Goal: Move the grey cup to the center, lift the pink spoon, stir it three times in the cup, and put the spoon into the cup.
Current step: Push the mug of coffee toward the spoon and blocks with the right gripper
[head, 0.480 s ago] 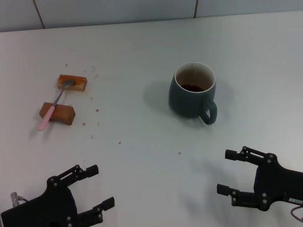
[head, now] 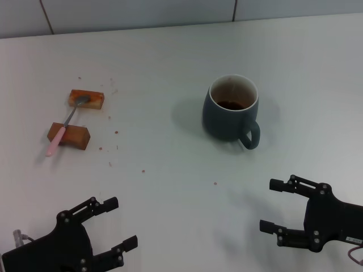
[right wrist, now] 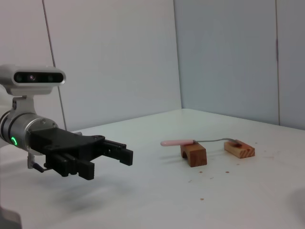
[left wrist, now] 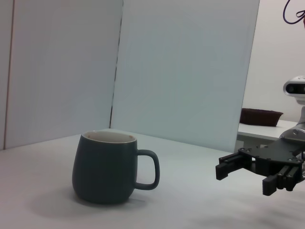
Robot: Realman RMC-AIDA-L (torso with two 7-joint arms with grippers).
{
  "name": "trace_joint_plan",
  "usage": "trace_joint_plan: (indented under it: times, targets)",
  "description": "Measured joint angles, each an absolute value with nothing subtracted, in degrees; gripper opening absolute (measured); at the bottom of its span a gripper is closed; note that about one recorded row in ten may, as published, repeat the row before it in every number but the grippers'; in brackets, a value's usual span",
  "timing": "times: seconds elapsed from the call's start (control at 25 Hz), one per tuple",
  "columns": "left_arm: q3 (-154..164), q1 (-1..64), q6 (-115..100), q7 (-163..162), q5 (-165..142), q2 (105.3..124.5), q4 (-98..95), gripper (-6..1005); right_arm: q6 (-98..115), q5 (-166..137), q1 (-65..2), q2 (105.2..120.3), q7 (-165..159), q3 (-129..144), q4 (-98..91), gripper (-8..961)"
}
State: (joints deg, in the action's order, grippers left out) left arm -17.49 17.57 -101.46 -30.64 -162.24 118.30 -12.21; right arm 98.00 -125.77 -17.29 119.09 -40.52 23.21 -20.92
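The grey cup stands upright on the white table, right of the middle, handle toward the front right, dark liquid inside. It also shows in the left wrist view. The pink spoon lies across two small wooden blocks at the far left, bowl on the rear block; it also shows in the right wrist view. My left gripper is open and empty at the front left. My right gripper is open and empty at the front right, well short of the cup.
Two brown wooden blocks hold the spoon off the table. Small crumbs are scattered around them and toward the middle. A tiled wall runs along the table's far edge.
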Motion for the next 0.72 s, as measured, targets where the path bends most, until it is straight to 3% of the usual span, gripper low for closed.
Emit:
trace_joint_plan:
  times: [0.56,0.72]
  targets:
    - [-17.49,17.58,-101.26,-30.65,-162.24,118.3,-12.23,794,97.49,-123.94,-17.6,119.15,-40.51,22.38,-20.74,831]
    - [-17.49,17.58,-101.29,-30.63,-162.25,118.3,-12.28,793,96.73,-117.73,-17.2,119.17,-40.11,22.32,-20.74,768]
